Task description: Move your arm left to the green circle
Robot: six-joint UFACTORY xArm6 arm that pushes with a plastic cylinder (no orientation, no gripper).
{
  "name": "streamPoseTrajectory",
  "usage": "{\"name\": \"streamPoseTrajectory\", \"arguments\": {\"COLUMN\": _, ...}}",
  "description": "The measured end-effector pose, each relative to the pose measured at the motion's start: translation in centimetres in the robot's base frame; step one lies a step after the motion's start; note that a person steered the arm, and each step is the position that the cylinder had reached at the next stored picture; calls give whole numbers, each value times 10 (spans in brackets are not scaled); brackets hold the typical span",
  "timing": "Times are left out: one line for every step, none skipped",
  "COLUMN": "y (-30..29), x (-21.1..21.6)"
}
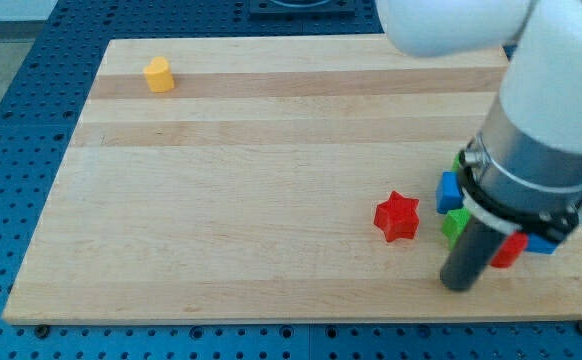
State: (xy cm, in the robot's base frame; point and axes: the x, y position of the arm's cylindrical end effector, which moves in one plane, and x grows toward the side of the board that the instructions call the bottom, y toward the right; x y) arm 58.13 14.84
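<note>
My tip rests on the board near the view's bottom right. A green block, shape unclear, sits just above the tip and touches the rod's left side. A second green block peeks out further up, mostly hidden behind the arm. I cannot tell which of them is the circle. A red star lies to the left of the tip and a little above it.
A blue block sits between the two green ones. A red block and another blue block lie right of the rod, partly hidden. A yellow block sits at the top left. The board's bottom edge runs just below the tip.
</note>
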Motion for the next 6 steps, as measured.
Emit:
{"name": "streamPoseTrajectory", "arguments": {"y": 4, "x": -47}}
{"name": "streamPoseTrajectory", "arguments": {"y": 6, "x": -87}}
{"name": "streamPoseTrajectory", "arguments": {"y": 6, "x": -112}}
{"name": "streamPoseTrajectory", "arguments": {"y": 6, "x": -113}}
{"name": "streamPoseTrajectory", "arguments": {"y": 11, "x": -139}}
{"name": "streamPoseTrajectory", "arguments": {"y": 27, "x": -206}}
